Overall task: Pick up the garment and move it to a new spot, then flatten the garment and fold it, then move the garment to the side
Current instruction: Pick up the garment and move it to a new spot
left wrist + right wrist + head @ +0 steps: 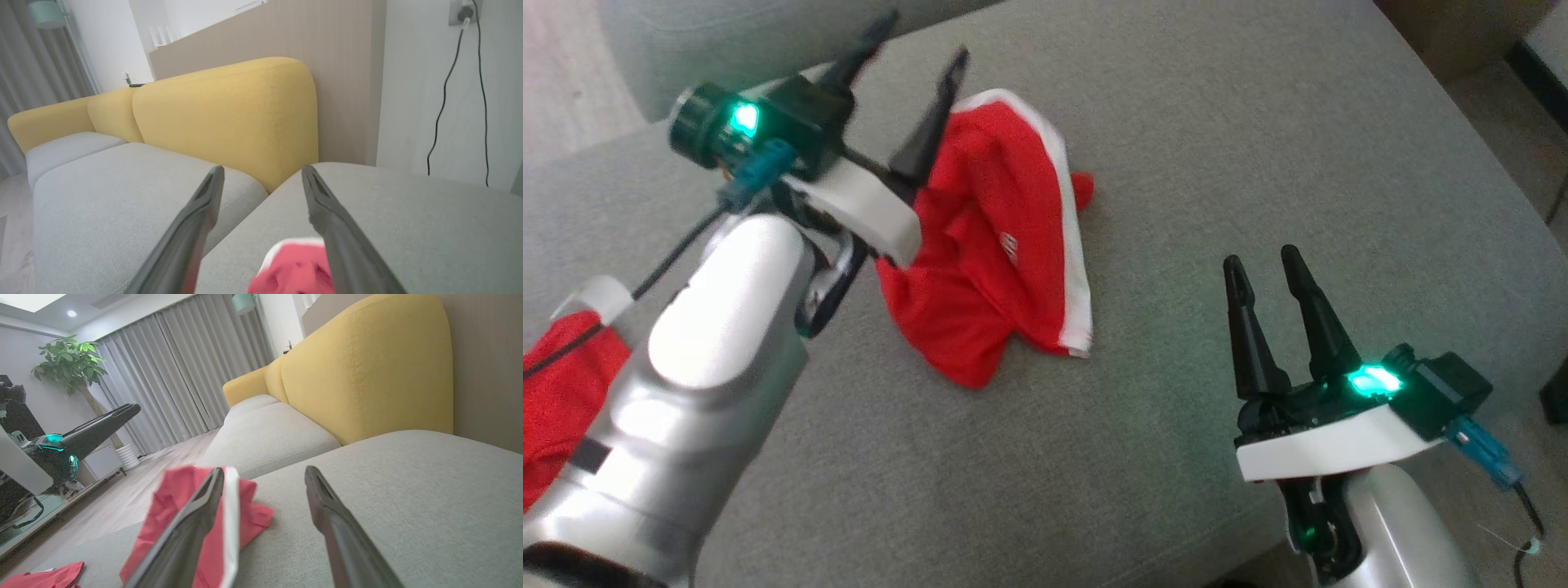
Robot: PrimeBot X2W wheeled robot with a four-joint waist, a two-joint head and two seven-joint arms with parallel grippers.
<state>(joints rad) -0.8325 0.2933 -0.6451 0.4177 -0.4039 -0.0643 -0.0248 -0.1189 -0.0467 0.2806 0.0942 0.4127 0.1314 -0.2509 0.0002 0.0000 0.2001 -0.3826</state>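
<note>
Holding left gripper (923,37) and right gripper (1262,257) spread, empty, near the limp, light garment (980,245), likely best pinching its white hem (1072,245)

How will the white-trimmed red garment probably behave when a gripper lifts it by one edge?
The red garment lies crumpled in soft folds, so it is probably floppy and would droop, not hold shape. It looks thin, so likely light. Pushed on the grey cushion, it would probably bunch up.

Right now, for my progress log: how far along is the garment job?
Only the first move looks done: the garment lies crumpled on the grey cushion. In hand: the left hand hangs open over its edge, right hand open, apart. Remaining: flattening, folding, setting aside.
</note>
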